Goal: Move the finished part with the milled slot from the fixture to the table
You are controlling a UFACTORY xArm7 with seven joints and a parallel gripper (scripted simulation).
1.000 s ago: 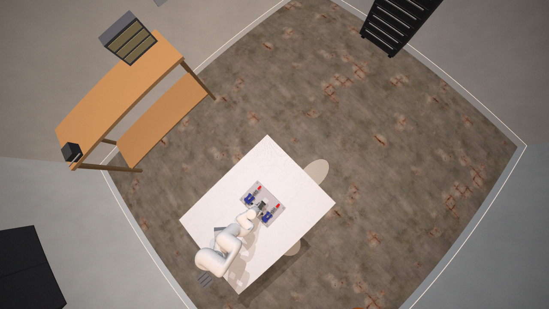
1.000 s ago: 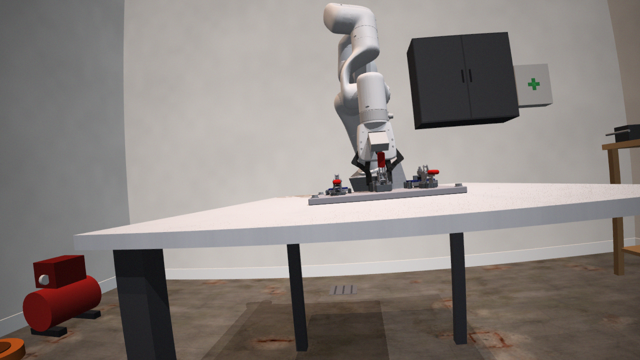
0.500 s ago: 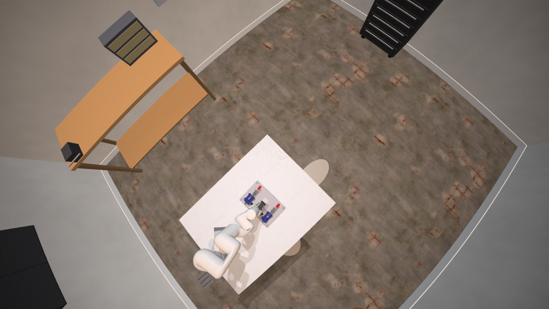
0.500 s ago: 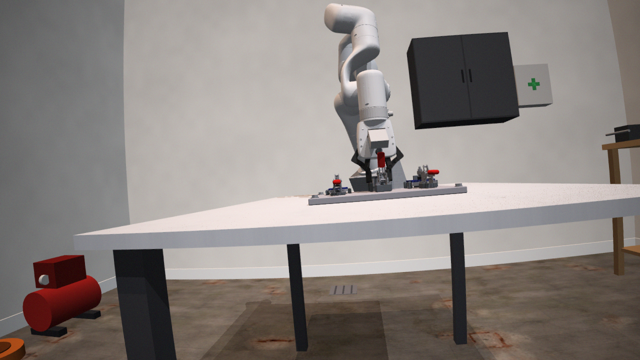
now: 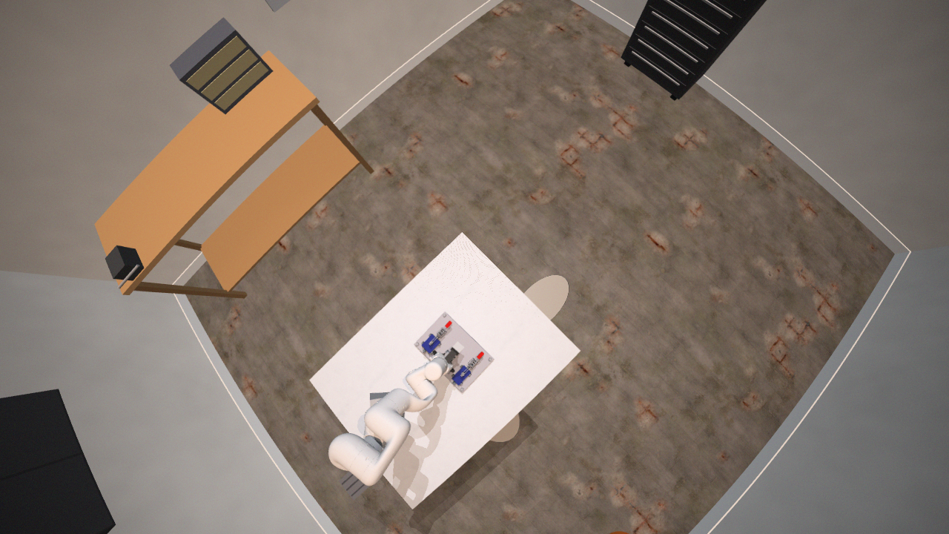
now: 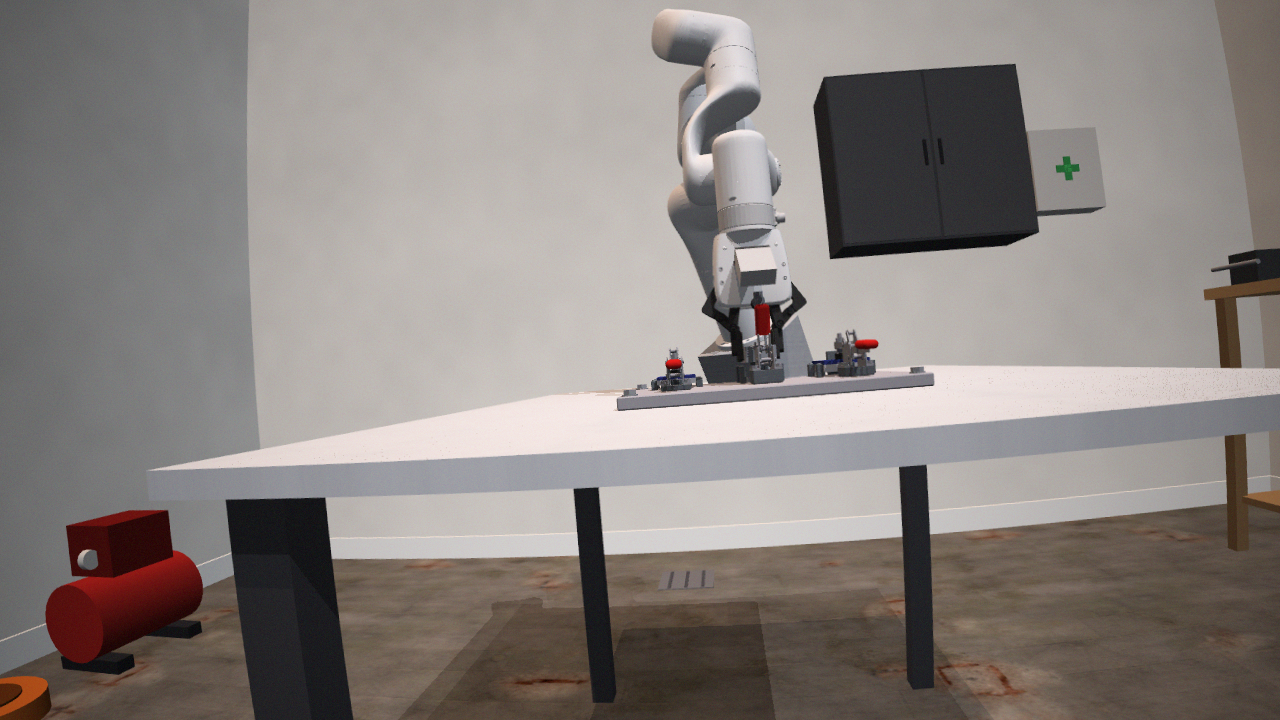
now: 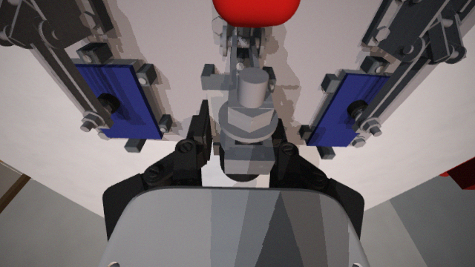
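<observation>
The grey fixture plate (image 5: 484,364) (image 6: 778,391) lies on the white table (image 5: 464,279) (image 6: 626,438). Two blue blanks (image 7: 122,107) (image 7: 341,111) (image 5: 430,343) (image 5: 460,377) sit in the outer nests, each with a dark clamp bar pressing on it. The middle clamp stands open, its red handle (image 7: 256,11) (image 6: 761,317) upright and its grey spindle pointing at the wrist camera. My gripper (image 7: 237,114) (image 6: 759,353) (image 5: 451,358) is over the middle nest, shut on the grey finished part (image 7: 246,161), which sits between the black fingers. Its slot is hidden.
The side clamps' red handles (image 6: 674,362) (image 6: 865,342) lie low on either side of the gripper. A wooden bench (image 5: 199,165) and black cabinets (image 5: 683,39) stand away from the table. A red tank (image 6: 116,600) sits on the floor.
</observation>
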